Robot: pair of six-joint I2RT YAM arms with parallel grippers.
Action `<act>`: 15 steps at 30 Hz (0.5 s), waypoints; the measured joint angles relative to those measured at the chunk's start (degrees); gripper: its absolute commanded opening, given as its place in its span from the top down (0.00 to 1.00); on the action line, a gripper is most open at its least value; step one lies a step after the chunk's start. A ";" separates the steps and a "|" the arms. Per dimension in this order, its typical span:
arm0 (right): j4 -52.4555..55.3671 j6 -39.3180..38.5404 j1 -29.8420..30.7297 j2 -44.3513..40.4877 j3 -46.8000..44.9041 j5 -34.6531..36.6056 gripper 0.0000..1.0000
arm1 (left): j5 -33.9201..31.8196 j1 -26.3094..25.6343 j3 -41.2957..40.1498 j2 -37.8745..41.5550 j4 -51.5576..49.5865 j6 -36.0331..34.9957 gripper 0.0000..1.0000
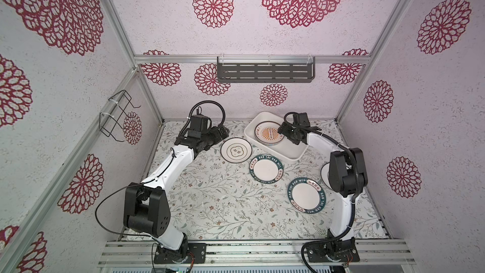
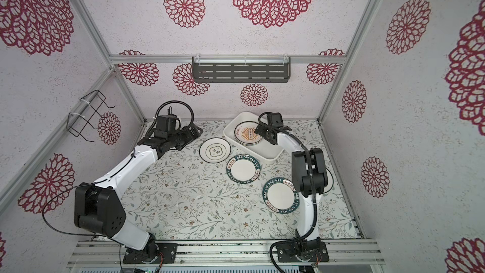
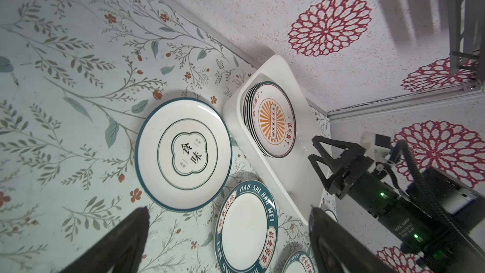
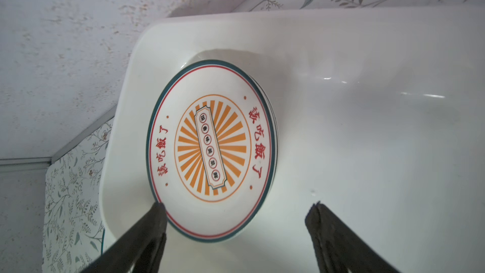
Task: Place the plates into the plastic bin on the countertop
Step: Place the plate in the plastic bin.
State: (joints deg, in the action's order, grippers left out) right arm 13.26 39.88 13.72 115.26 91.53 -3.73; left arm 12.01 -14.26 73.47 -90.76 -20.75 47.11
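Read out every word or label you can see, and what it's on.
"食味": centre of the clover-emblem plate.
"HAO SHI HAO WEI": rim of the teal-rimmed plate and its twin.
"好食好味": red panels on those rims.
"該吃飯了": sunburst plate, twice.
Sunburst's centre strip, clover's small side characters: too small to read.

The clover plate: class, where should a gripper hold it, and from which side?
Probably the raised rim facing the left gripper. The clover plate lies flat on the countertop, with the bin and a lettered plate crowding its opposite edge, so fingers would best pinch that free lip, coming in low.
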 measured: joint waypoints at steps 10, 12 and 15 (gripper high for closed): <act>0.07 -4.61 0.22 -16.17 -11.93 -2.10 0.01 | 2.36 -9.35 -5.75 -0.92 1.70 2.80 0.02; 0.33 -5.42 0.22 -18.53 -14.64 -2.67 0.01 | 2.93 -12.59 -5.77 -2.95 2.95 3.54 0.00; 1.03 -6.25 0.22 -21.97 -18.56 -3.21 0.01 | 3.89 -16.22 -5.99 -6.43 5.18 5.25 0.01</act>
State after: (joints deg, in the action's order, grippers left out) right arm 14.28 33.63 13.93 93.30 72.97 -6.94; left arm 15.90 -30.48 67.48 -97.19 -15.57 52.36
